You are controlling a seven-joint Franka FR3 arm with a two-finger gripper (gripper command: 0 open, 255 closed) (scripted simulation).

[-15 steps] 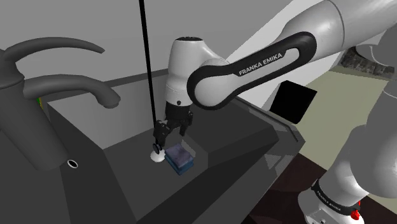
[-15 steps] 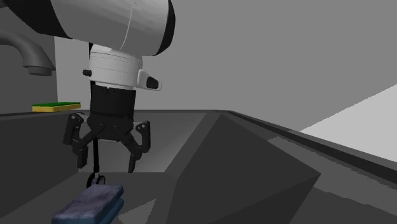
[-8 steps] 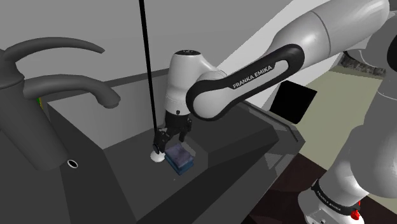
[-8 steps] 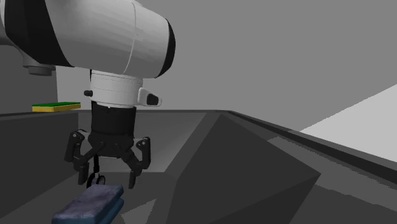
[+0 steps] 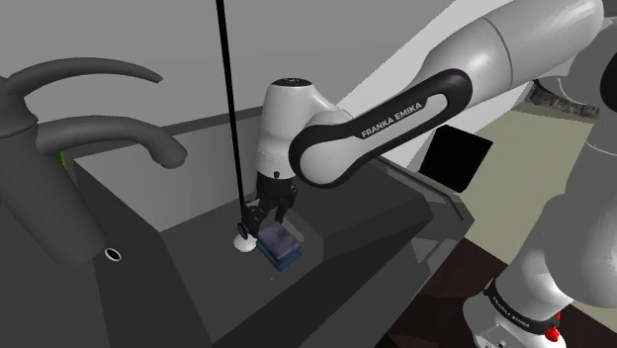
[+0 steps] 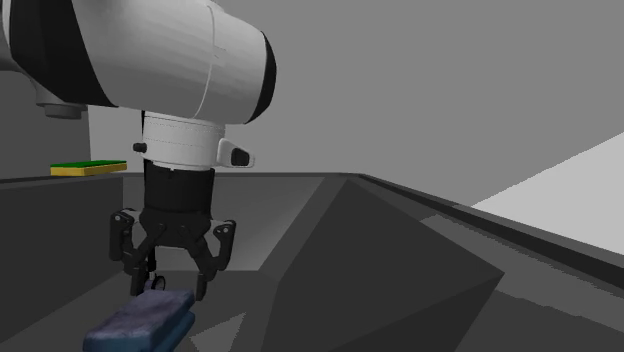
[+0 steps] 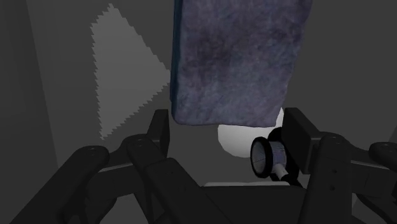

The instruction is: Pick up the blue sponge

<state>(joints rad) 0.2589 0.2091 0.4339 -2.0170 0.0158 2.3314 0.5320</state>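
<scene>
The blue sponge [image 5: 280,244] lies on the floor of a dark sink basin [image 5: 188,262]. In the second exterior view the blue sponge [image 6: 140,322] sits low at the left, its far end between my black fingers. My gripper [image 5: 263,219] points straight down over that end. In the wrist view the sponge [image 7: 235,63] stretches away from the gripper [image 7: 228,121], and the two fingertips stand either side of its near end, not yet pressing on it. My gripper [image 6: 166,288] is partly open, not yet gripping the sponge, which still rests on the basin floor.
A dark faucet [image 5: 109,133] arches over the basin's left rim. A thin black rod [image 5: 229,99] drops to a white drain plug [image 5: 240,244] right beside the sponge. A green and yellow sponge [image 6: 88,168] lies on the far rim. Sloped basin walls [image 6: 380,270] rise close by.
The hand came down to the sponge's end, then its fingers drew in from wide apart but have not yet closed on it. The sponge has not moved.
</scene>
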